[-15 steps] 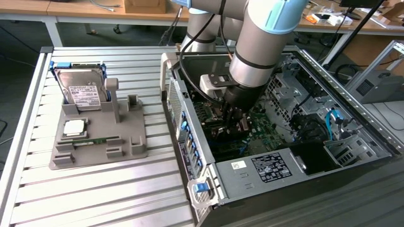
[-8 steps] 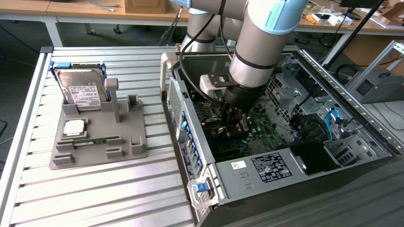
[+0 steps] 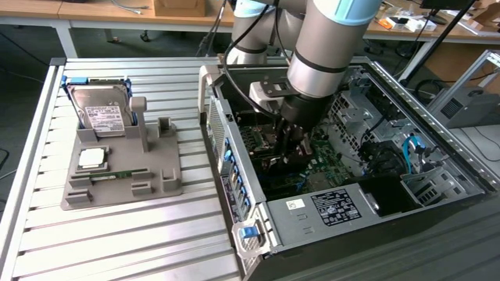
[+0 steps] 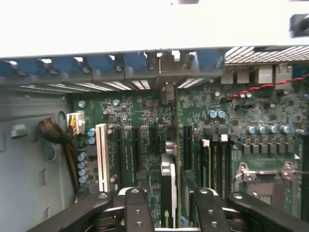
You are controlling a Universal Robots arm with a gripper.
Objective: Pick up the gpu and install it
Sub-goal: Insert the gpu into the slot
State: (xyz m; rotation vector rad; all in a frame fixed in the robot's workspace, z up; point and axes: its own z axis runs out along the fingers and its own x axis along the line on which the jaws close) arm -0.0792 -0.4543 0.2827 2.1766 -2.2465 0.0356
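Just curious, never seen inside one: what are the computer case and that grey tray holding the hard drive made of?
The computer case looks like bare sheet metal: dull silver, folded edges, punched holes. The grey tray looks like matte moulded or printed plastic, with blocky ridges and no shine. The hard drive appears metal under its white label.

A robotics lab or electronics workshop. Ribbed aluminium tabletop (image 3: pixel 117 234) carrying an opened silver-grey desktop computer case (image 3: pixel 375 193) with green motherboard (image 4: pixel 145 125) exposed. Beside it, a grey moulded fixture tray (image 3: pixel 125 175) holding a silver hard drive with white label (image 3: pixel 105 114) and a small green memory stick (image 3: pixel 117 174). Large grey industrial robot arm (image 3: pixel 328 41) reaching into the case. Behind, wooden workbenches (image 3: pixel 102 9) with cardboard box (image 3: pixel 180 7), cables and clutter.
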